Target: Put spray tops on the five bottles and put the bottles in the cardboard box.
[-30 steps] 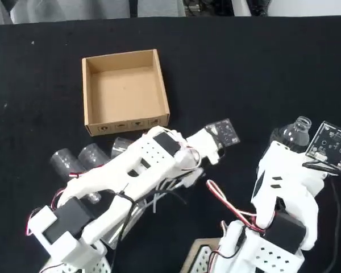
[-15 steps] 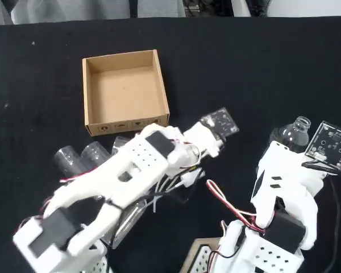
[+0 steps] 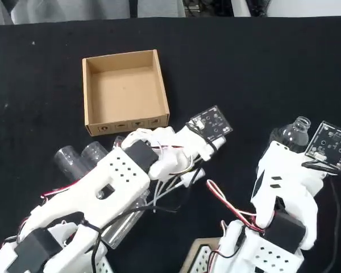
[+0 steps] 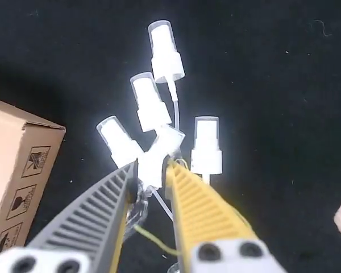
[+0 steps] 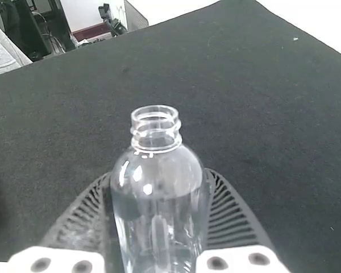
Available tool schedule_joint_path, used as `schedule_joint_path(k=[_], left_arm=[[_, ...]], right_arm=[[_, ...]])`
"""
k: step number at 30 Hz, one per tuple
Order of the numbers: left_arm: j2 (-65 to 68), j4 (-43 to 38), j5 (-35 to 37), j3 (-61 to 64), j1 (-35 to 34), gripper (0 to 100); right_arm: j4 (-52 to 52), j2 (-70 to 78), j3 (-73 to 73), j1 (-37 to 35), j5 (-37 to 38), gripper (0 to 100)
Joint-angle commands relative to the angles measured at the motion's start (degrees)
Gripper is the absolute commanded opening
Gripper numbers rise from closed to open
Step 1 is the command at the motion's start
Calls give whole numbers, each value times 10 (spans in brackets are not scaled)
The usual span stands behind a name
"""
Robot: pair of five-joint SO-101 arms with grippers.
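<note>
A spray top [image 4: 159,152] sits pinched in the closed left hand [image 4: 152,168], among four more tops [image 4: 150,102] lying on the black worktop [image 3: 261,68] just beside the cardboard box [image 3: 127,122]. The right hand [image 5: 159,181] grips an uncapped bottle [image 5: 155,136], well apart. Other bottles [image 3: 79,158] lie by the box's front wall. The step looks like fetching a top; next, its tube must meet the bottle's mouth, crossing the open worktop between the arms

Five spray tops [image 4: 207,145], one cardboard box [image 3: 163,91] — bottles [image 3: 294,132] partly hidden, uncountable.
</note>
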Motion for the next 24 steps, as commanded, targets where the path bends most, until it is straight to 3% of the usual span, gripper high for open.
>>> schedule_joint_path(k=[1,5,13,19,24], left_arm=[[6,-3,3,-12,-8,177],[33,-3,1,-13,-8,270],[132,8,-21,-89,-51,270],[223,96,-24,-200,-50,270],[286,113,-24,-252,-55,270]], right_arm=[[-19,-14,2,13,0,21],[-19,-14,2,13,0,21],[-19,-14,2,13,0,21],[-19,-14,2,13,1,21],[-19,-14,2,13,1,21]])
